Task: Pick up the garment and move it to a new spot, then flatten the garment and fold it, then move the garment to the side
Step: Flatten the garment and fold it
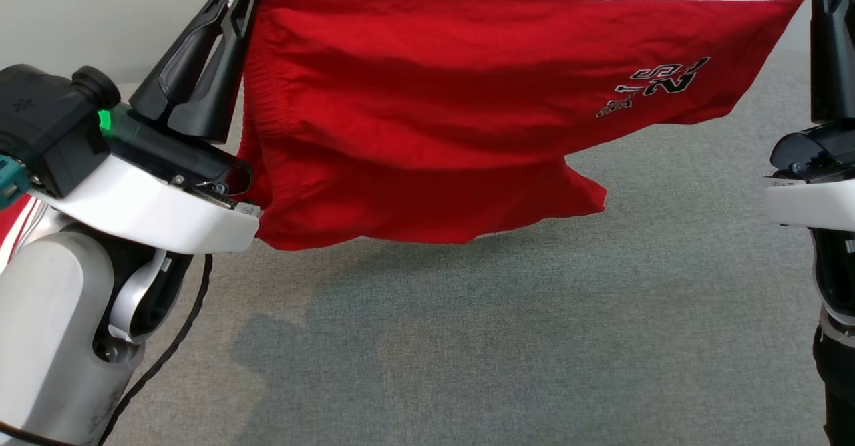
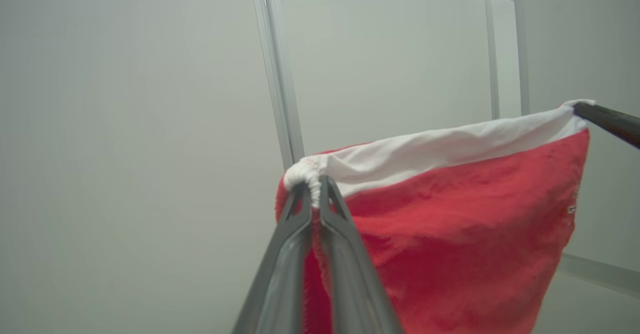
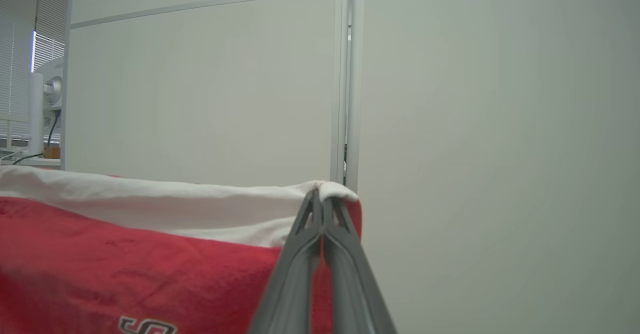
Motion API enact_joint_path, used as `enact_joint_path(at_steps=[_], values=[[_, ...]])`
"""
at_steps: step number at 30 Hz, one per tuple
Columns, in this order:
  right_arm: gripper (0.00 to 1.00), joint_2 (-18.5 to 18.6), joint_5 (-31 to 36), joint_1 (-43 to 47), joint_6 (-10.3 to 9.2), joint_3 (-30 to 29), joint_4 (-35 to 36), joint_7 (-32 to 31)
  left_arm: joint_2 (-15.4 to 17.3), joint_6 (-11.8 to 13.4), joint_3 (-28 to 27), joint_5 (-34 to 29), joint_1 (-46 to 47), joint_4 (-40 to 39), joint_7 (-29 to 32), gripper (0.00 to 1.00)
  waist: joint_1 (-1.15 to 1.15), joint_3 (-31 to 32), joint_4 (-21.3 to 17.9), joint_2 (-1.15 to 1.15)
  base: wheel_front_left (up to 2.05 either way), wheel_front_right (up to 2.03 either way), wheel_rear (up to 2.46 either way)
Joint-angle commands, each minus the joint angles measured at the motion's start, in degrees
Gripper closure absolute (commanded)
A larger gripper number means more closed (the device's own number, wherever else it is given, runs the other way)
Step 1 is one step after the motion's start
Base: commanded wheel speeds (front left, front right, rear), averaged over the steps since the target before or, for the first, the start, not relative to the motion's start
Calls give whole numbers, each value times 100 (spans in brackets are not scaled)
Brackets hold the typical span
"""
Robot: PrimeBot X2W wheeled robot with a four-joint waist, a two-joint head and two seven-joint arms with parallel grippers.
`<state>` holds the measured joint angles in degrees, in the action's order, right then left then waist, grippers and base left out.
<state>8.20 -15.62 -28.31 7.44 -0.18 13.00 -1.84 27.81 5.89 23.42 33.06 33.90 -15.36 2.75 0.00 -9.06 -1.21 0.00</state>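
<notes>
Soft, even light falls from above onto the grey surface [image 1: 601, 339]. The red shorts [image 1: 414, 99] throw a broad, soft-edged shadow [image 1: 347, 339] on it, nearer to me and leftward. A green lamp [image 1: 105, 120] glows on my left wrist. Close to the lenses, my left fingers [image 2: 280, 279] and right fingers [image 3: 295, 284] smear out of focus, and the red cloth looks fuzzy in the left wrist view. The wall's frame strip [image 2: 280, 74] leans there. A bright strip [image 3: 34, 49] flares beside the blinds, far left.
</notes>
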Motion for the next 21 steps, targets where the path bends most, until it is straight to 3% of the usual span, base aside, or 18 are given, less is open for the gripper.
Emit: enact_joint_path(at_steps=[1,12,21], values=[[100,31,19,-38,10,-46,62,-78,-24,40,-43,27,104,-16,-19,100,0,31,-14,0,0,0,0],[100,14,-223,-173,8,-112,-70,-234,-117,28,-151,98,282,223,-240,100,0,-250,-26,0,0,0,0],[100,24,-511,-1627,6,94,-1186,-48,-555,-381,-162,210,1429,1444,-706,100,0,-1010,56,0,0,0,0]])
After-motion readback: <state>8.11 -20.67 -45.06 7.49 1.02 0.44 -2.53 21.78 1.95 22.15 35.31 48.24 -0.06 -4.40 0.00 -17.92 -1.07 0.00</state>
